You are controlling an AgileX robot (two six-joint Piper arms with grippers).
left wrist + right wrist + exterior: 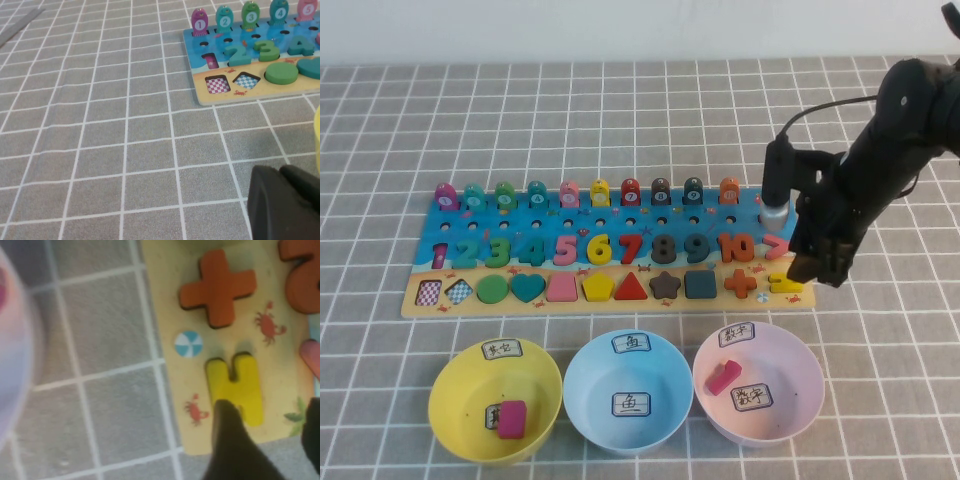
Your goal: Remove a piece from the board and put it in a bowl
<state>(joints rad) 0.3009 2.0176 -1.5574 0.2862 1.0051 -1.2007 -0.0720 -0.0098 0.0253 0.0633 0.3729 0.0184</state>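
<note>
The yellow equals-sign piece point(235, 387) lies in its slot at the right end of the board's tan strip point(650, 305), next to the orange plus point(217, 286). In the high view the piece point(782, 284) is partly hidden by my right gripper point(817, 268). That gripper point(270, 435) is open and hangs just above the piece, with one finger point(230, 440) over its near end and the other finger apart to the side. The yellow bowl point(450, 375) stands at the front left and holds a magenta piece point(510, 418). My left gripper point(282, 200) is shut and empty, high over the cloth left of the board.
A light blue bowl point(585, 375) and a pink bowl point(800, 360) holding a pink piece point(722, 376) stand in front of the board. The pink bowl's rim point(10, 365) is close to my right gripper. Numbers, shapes and peg fish fill the board.
</note>
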